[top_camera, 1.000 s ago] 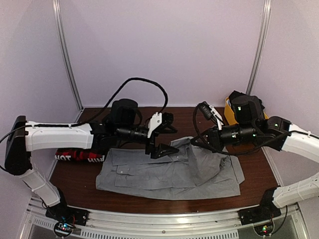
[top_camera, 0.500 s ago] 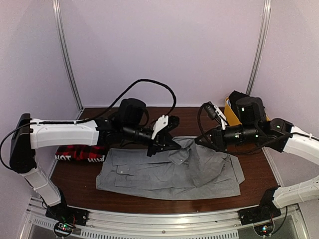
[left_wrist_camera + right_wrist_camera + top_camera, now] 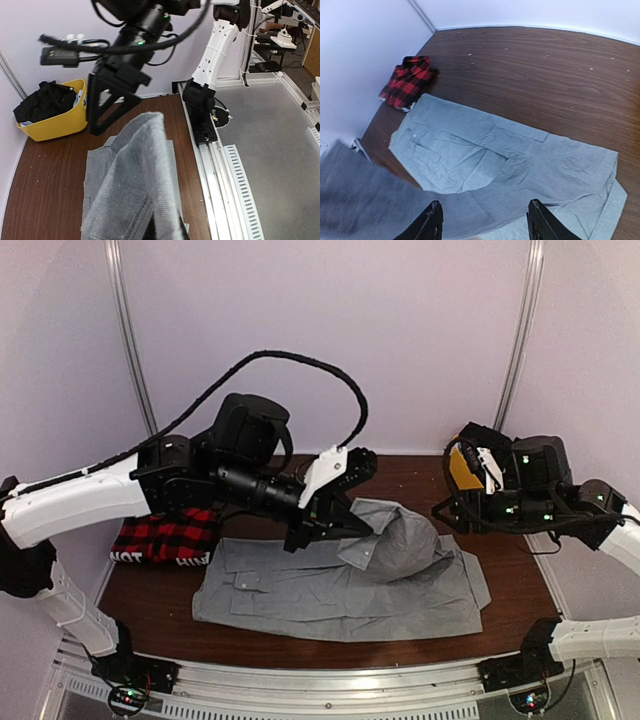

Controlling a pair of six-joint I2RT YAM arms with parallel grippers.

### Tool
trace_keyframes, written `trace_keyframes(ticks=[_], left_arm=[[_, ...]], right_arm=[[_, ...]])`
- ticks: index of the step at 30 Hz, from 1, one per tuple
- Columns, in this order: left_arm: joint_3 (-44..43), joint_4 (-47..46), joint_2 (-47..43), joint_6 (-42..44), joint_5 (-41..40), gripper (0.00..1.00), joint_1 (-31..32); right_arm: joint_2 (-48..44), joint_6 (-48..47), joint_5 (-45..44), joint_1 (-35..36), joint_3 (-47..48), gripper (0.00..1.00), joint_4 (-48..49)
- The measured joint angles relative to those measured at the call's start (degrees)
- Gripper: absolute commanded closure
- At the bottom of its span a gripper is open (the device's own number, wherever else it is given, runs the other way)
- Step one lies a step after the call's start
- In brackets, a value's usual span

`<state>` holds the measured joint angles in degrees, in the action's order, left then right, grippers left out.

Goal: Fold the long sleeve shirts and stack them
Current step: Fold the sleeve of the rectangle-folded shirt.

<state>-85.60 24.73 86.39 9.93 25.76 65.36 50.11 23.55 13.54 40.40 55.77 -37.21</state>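
Now, left pincer point(image 3: 347, 525) clamped on grey shirt point(image 3: 330, 590) far edge, lifted; right pincer point(image 3: 485, 204) apart, empty. I'd carry fold toward near hem, low, edges aligned, 1 smooth sweep.

Bare worktop point(image 3: 400, 475) runs along the far edge, behind the grey shirt point(image 3: 330, 595) covering the middle. The plaid shirt point(image 3: 165, 538) blocks the left side, the bin point(image 3: 457, 470) the far right corner. The left arm point(image 3: 100, 500) spans the left half; the left end effector point(image 3: 360, 528) holds a raised fold at centre.
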Motion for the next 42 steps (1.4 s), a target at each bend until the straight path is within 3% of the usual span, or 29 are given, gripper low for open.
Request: trace_keyframes(ticks=[9, 19, 23, 30, 35, 42], left_arm=[[-5.07, 10.82, 7.32, 2.49, -7.43, 1.00, 10.75], [-6.19, 14.21, 12.17, 2.54, -11.32, 1.00, 11.13], [-7.02, 12.26, 12.72, 0.57, -9.86, 1.00, 7.56], [-5.88, 5.18, 12.70, -7.13, -4.98, 1.00, -6.47], [-0.55, 1.07, 12.52, -14.10, -2.19, 1.00, -14.49], [8.28, -1.53, 11.82, -21.73, -0.15, 1.00, -19.67]], right_arm=[[5.79, 2.16, -8.00, -9.20, 0.39, 0.41, -2.80], [7.85, 2.21, -8.02, -12.63, -3.91, 0.41, -0.39], [8.72, 2.01, -7.96, -13.49, -4.66, 0.41, 0.24], [9.75, 1.01, -7.39, -15.54, -6.84, 0.43, 2.71], [12.11, 0.33, -6.64, -16.46, -9.53, 0.46, 5.73], [20.57, 0.11, -2.80, -16.65, -13.22, 0.48, 13.18]])
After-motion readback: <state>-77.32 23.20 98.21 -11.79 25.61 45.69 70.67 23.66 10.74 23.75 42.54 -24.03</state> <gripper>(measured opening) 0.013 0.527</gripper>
